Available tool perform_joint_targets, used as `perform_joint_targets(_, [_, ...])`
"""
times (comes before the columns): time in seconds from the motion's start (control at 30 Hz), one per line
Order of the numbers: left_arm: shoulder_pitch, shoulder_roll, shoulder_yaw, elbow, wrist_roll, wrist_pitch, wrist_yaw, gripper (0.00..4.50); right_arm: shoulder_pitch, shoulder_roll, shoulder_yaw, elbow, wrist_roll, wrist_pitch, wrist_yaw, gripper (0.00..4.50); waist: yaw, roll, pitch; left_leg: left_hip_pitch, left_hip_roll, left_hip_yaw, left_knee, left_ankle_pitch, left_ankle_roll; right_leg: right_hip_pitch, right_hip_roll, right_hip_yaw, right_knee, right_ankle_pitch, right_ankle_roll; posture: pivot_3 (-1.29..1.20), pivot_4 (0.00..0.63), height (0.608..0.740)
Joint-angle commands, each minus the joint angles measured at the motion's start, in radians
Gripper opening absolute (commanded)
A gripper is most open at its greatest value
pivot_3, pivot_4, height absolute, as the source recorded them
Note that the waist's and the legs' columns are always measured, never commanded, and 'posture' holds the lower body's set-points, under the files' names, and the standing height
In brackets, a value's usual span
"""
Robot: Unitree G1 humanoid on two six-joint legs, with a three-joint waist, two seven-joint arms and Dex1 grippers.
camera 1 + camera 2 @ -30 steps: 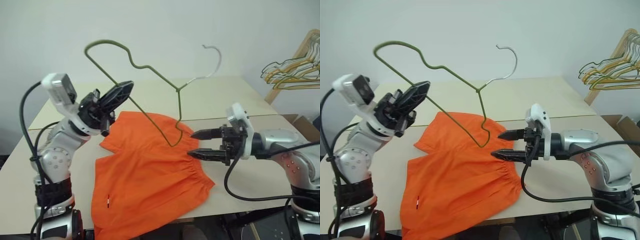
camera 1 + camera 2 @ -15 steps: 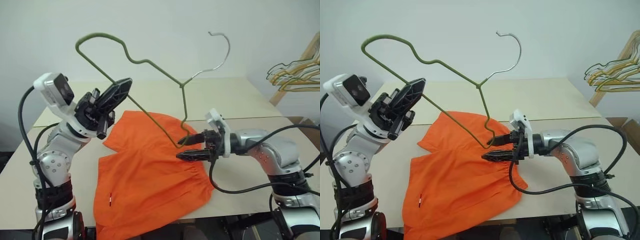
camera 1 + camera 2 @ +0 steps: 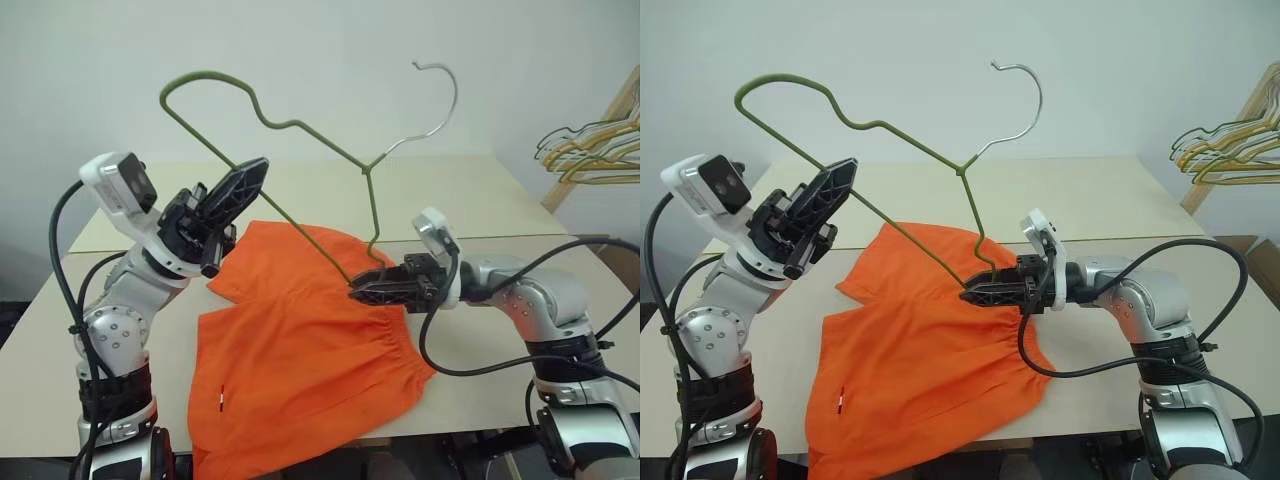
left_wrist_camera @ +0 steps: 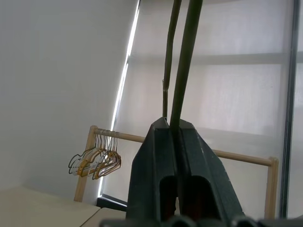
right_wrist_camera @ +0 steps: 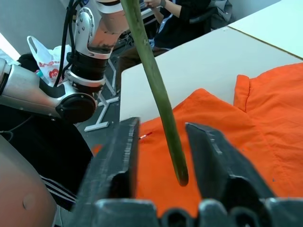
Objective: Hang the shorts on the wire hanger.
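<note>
The right gripper (image 3: 973, 294), wide apart a moment ago, now narrows around the low bent end of the thin olive wire hanger (image 3: 880, 128), not yet clamped; the left gripper (image 3: 838, 180) stays clenched on its bar. The bright orange fabric shorts (image 3: 925, 350) lie flat on the beige table (image 3: 1110, 195), unhung

Pale beige table (image 3: 470, 195), seam across top. Orange shorts (image 3: 300, 370) lie flat on it near front edge, one hem hanging over edge.
</note>
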Motion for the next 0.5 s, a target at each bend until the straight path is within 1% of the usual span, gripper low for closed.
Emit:
perform_joint_targets(0.03, [-0.009,-0.004,-0.008,0.0,0.004,-0.016,-0.011,0.0,-0.033,0.008,-0.025,-0.011,0.019,-0.019,0.001,0.76,-0.001,0.0,0.0,0.0,0.0,0.0,0.0,0.0,0.0,0.0,0.0,0.0,0.0,0.0,0.0,0.01,0.0,0.74])
perform_joint_targets(0.1, [-0.005,-0.002,-0.011,0.009,0.014,-0.019,-0.015,0.0,-0.031,0.008,-0.03,-0.011,0.02,-0.02,0.002,0.07,0.0,0.0,0.0,0.0,0.0,0.0,0.0,0.0,0.0,0.0,0.0,0.0,0.0,0.0,0.0,0.01,0.0,0.74])
perform_joint_targets(0.13, [-0.004,-0.001,-0.011,0.016,0.014,-0.017,-0.011,0.0,-0.029,0.008,-0.034,-0.01,0.023,-0.016,0.002,0.0,-0.001,0.0,0.0,0.0,0.0,0.0,0.0,0.0,0.0,0.0,0.0,0.0,0.0,0.0,0.0,0.01,0.0,0.74])
perform_joint_targets(0.17, [-0.003,-0.001,-0.011,0.027,0.016,-0.014,-0.007,0.4,-0.026,0.008,-0.036,-0.012,0.023,-0.016,0.003,0.0,0.0,0.0,0.0,0.0,0.0,0.0,0.0,0.0,0.0,0.0,0.0,0.0,0.0,0.0,0.0,0.01,0.0,0.74])
perform_joint_targets(0.2, [-0.003,-0.004,-0.013,0.039,0.019,-0.012,0.001,0.52,-0.022,0.007,-0.039,-0.015,0.025,-0.016,0.005,0.0,-0.001,0.0,0.0,0.0,0.0,0.0,0.0,0.0,0.0,0.0,0.0,0.0,0.0,0.0,0.0,0.01,0.0,0.74])
perform_joint_targets(0.27, [0.003,0.001,-0.024,0.053,0.038,-0.006,0.001,1.02,-0.015,0.006,-0.042,-0.022,0.027,-0.017,0.005,0.0,-0.001,0.0,0.0,0.0,0.0,0.0,0.0,0.0,0.0,0.0,0.0,0.0,0.0,0.0,0.0,0.0,0.0,0.74])
perform_joint_targets(0.37, [0.026,0.022,-0.056,0.056,0.084,0.009,-0.005,2.0,-0.001,0.01,-0.071,-0.042,0.054,-0.008,-0.01,0.0,-0.001,0.0,0.0,0.0,0.0,0.0,0.0,0.0,0.0,0.0,0.0,0.0,0.0,0.0,0.0,0.0,0.0,0.74])
perform_joint_targets(0.47, [0.051,0.064,-0.12,0.061,0.186,0.029,0.006,3.02,0.024,0.01,-0.134,-0.064,0.103,0.024,-0.063,0.0,-0.001,0.0,0.0,0.0,0.0,0.001,0.0,0.0,0.0,0.0,0.0,0.0,0.0,0.0,0.0,-0.01,0.0,0.74])
perform_joint_targets(0.5, [0.063,0.084,-0.148,0.056,0.232,0.028,0.001,3.29,0.036,0.003,-0.162,-0.07,0.128,0.043,-0.081,0.0,-0.001,0.0,0.0,0.0,0.0,0.001,0.0,0.0,0.0,0.0,0.0,0.0,0.0,0.0,0.0,-0.01,0.0,0.74])
